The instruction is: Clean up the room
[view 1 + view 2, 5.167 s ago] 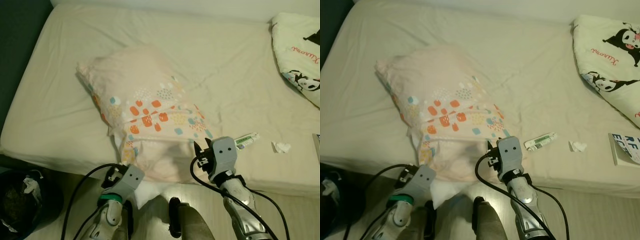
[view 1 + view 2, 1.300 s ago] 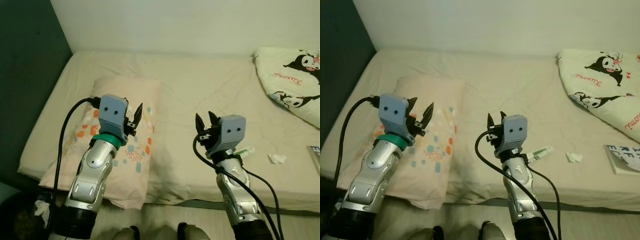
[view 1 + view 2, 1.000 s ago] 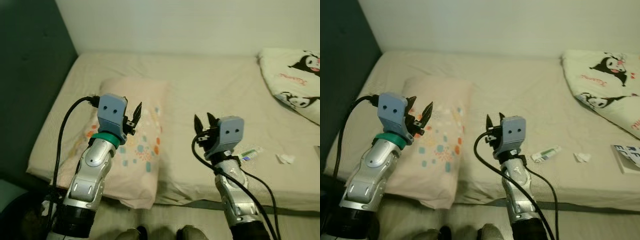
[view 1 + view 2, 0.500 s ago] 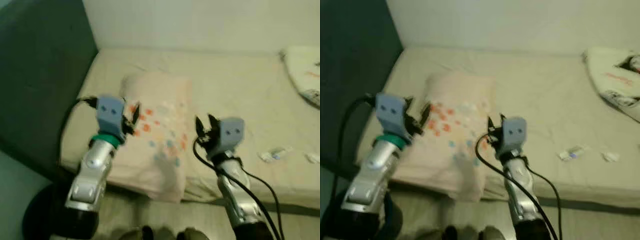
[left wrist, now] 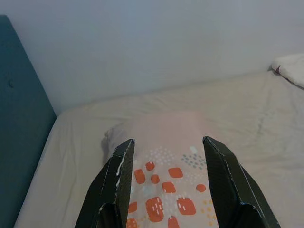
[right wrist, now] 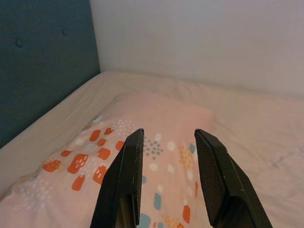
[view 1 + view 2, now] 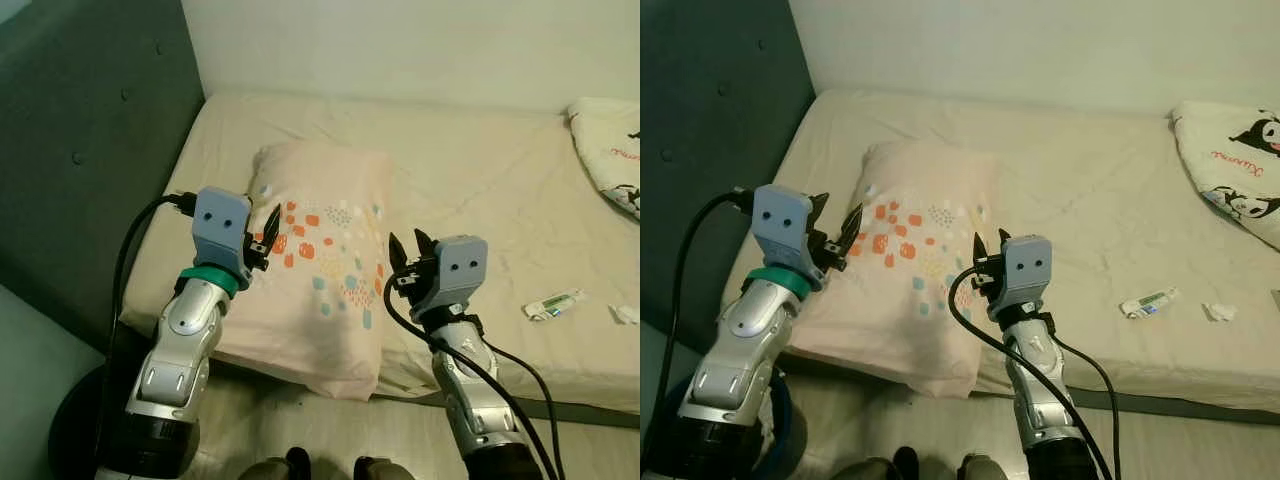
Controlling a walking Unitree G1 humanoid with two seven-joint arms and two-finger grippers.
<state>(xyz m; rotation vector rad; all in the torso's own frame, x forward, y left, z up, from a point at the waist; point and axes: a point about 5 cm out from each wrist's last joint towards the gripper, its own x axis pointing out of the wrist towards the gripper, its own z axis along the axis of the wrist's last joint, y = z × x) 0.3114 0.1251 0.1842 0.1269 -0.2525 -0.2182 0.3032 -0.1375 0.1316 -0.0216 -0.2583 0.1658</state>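
A pale pink pillow (image 7: 322, 268) with orange and blue spots lies flat on the cream bed (image 7: 470, 180), near its front edge and by the headboard. My left gripper (image 7: 266, 226) hovers open over the pillow's left side, with nothing between its fingers. My right gripper (image 7: 407, 246) hangs open and empty beside the pillow's right edge. Both wrist views look along open fingers at the pillow (image 5: 166, 175) (image 6: 156, 147). A small white and green tube (image 7: 553, 303) and a crumpled tissue (image 7: 626, 314) lie on the bed to the right.
A dark teal padded headboard (image 7: 90, 150) rises on the left. A folded white blanket with cartoon prints (image 7: 612, 150) sits at the far right of the bed. A dark round bin (image 7: 70, 440) stands on the floor at the lower left. A white wall backs the bed.
Five seconds ago both grippers were low at the pillow hanging over the bed's edge; now it lies flat and both arms are raised, open. The camera has since swung left.
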